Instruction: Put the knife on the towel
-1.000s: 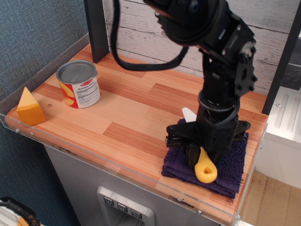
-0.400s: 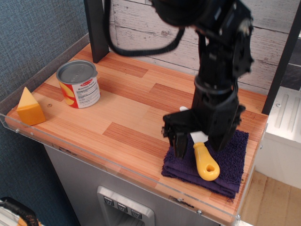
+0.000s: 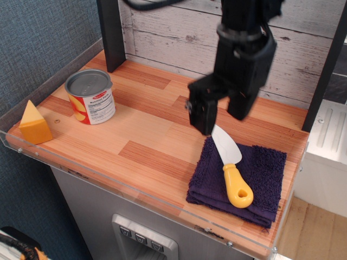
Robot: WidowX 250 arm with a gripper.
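Pincer (image 3: 221, 111): upper centre-right, jaws apart, holding nothing, above the knife's blade
Knife (image 3: 232, 169): lying on the towel (image 3: 259, 181), lower right, yellow handle toward the frame bottom
Can (image 3: 90, 97): upper left on table (image 3: 146, 135), label text too small to read

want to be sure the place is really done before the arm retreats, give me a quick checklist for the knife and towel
1. Knife on the towel: ok, handle and about half the blade lie on it; the blade tip sticks out past its back edge.
2. Gripper released: ok, open, nothing between the fingers.
3. Gripper clear of the knife: ok, it hangs above the blade end, apart from it.
4. Towel flat on the table: ok, folded, near the front right corner.
5. Retreat path: ok, the can and cheese wedge stand far left.
6. Knife settled: ok, the handle lies in the same spot as in the picture before.
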